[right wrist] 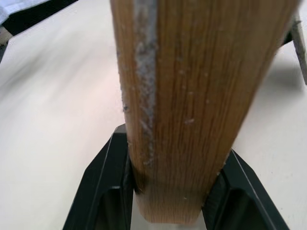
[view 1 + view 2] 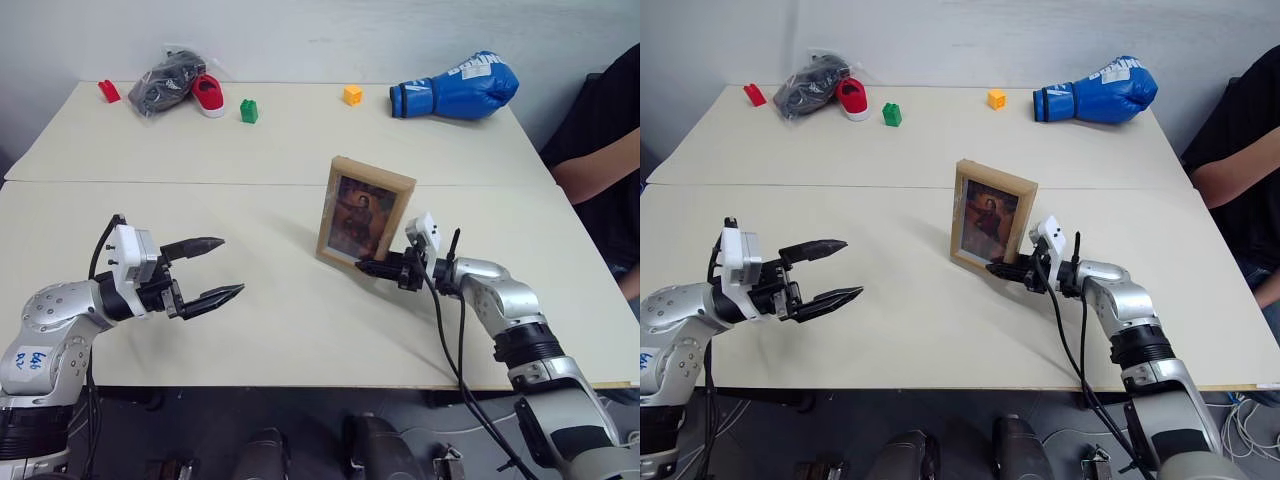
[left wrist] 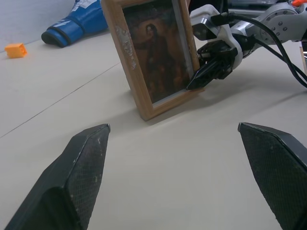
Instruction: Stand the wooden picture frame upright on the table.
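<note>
Right now the small rectangular light-wood picture frame point(image 2: 365, 213) with the dark portrait on its front stands upright near the middle of the large cream-beige table point(image 2: 280, 330), on the near panel just short of the seam, its picture side facing me. My right gripper point(image 2: 372, 267) is clamped on the frame's lower right corner; the right wrist view shows the two black fingers pressed to either side of the wooden edge. My left gripper point(image 2: 222, 268) hangs well apart to the left, its fingers spread wide and holding nothing, pointed toward the frame.

I judge this to be the setting-down step: the frame looks to be on its bottom edge, but I cannot see whether the fold-out stand behind it is bearing on the table. The next move calls for easing the right fingers apart gently and drawing straight back, so the corner is not dragged or the frame tipped.

Along the far edge sit a blue boxing glove point(image 2: 457, 87), an orange block point(image 2: 352, 95), a green block point(image 2: 248, 111), a red shoe point(image 2: 208, 95) and a red block point(image 2: 108, 91). A person's arm point(image 2: 597, 172) rests at the right.
</note>
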`<state>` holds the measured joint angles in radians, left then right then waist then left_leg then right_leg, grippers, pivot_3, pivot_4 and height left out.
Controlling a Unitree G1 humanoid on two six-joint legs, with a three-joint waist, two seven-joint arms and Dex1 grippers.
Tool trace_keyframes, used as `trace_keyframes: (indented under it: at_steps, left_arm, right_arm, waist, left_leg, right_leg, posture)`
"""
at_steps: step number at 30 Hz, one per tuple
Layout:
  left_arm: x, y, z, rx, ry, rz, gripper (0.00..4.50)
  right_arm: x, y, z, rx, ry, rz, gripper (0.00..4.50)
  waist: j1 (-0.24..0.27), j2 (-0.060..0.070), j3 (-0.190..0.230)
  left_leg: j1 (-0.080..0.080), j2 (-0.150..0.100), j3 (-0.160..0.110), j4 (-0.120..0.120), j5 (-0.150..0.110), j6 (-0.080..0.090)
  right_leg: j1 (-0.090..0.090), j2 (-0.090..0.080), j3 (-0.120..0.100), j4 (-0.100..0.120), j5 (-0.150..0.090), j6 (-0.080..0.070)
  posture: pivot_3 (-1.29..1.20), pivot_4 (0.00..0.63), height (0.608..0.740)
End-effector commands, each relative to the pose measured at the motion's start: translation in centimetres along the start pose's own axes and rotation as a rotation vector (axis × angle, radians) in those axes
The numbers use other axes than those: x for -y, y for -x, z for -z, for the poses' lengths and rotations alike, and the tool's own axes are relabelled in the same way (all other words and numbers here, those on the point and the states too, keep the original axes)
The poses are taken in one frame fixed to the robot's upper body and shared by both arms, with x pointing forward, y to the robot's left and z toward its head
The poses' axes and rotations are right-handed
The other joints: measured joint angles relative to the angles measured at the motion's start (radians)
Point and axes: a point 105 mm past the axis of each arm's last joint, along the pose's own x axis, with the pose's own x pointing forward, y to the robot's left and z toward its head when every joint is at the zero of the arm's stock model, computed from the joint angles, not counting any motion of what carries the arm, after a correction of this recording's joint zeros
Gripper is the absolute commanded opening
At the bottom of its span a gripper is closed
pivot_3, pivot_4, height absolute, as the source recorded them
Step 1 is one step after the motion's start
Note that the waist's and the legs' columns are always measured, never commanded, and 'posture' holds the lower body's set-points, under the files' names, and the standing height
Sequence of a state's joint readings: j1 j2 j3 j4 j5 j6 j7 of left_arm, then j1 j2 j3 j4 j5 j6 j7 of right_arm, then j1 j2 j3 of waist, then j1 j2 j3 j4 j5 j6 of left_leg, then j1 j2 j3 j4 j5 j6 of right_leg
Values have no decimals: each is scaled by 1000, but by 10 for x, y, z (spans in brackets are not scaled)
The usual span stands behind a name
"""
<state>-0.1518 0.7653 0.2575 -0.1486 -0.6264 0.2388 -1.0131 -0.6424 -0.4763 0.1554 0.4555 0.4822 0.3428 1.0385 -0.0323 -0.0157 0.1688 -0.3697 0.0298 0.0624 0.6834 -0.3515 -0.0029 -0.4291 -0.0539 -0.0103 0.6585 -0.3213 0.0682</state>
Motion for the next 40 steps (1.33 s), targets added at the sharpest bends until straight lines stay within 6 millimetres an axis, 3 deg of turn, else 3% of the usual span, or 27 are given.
trace_keyframes:
  at_steps: [1, 6, 8, 18, 24, 27, 32, 35, 40]
  left_arm:
    - [-3, 1, -13, 28, -57, -23, 4500]
    - [-5, 1, -14, 27, -61, -32, 4500]
    - [-5, 1, -14, 25, -61, -33, 4500]
    - [-7, 1, -13, 17, -64, -35, 4500]
    - [-8, 6, -9, 1, -58, -45, 4500]
    - [-7, 12, -6, -27, -64, -56, 4500]
    - [-9, 50, 15, -187, -137, -129, 4500]
    - [-5, 80, 37, -317, -145, -171, 4500]
    - [-2, 89, 51, -371, -193, -215, 4500]
  right_arm:
    - [7, 2, 7, -35, -4, 58, 1290]
    - [15, 5, 15, -101, 104, 118, 1290]
    - [16, 6, 6, -62, 94, 126, 1290]
    - [9, 19, 4, -88, 134, 93, 4480]
    - [6, 40, 12, -119, 189, 86, 4480]
    - [2, 60, 13, -124, 256, 77, 4480]
    - [-23, 107, -10, 0, 632, 2, 4480]
    - [-39, 129, -13, -40, 850, -50, 4480]
    - [-42, 152, -7, -115, 929, -25, 4480]
  waist:
    - [0, 0, 0]
    - [-1, 0, 0]
    - [-1, 0, 0]
    - [2, 0, 0]
    - [4, 0, 0]
    - [3, 0, 0]
    - [4, 0, 0]
    - [-2, 2, 1]
    - [2, 1, 1]
  left_leg:
    - [0, 0, 0, 0, 0, 0]
    - [1, 0, 0, 0, 0, 0]
    - [1, 0, 0, 0, 0, 0]
    - [0, 0, 0, 0, 0, 0]
    - [0, 0, 0, 0, 0, 0]
    - [0, 0, 0, 0, 0, 0]
    - [0, 0, 0, -1, -1, 1]
    - [2, 0, 2, -1, -1, 2]
    - [4, 1, 2, -2, -2, 3]
  right_leg:
    - [0, 0, 0, 0, 0, 0]
    - [0, 0, 0, 1, 0, 0]
    - [0, 0, 0, 0, 0, 0]
    - [0, 0, -1, 0, 0, 0]
    - [1, 0, -1, 0, 0, 0]
    - [1, 0, -1, 0, 0, 0]
    - [1, 0, -1, -2, 0, 0]
    - [1, 0, 0, -2, 0, 0]
    - [3, 0, 1, -5, 0, 0]
  posture:
    - [0, 150, 740]
    - [0, 150, 740]
    - [0, 150, 740]
    - [0, 150, 740]
    - [0, 150, 740]
    - [0, 150, 740]
    - [0, 150, 740]
    - [0, 150, 740]
    - [0, 150, 740]
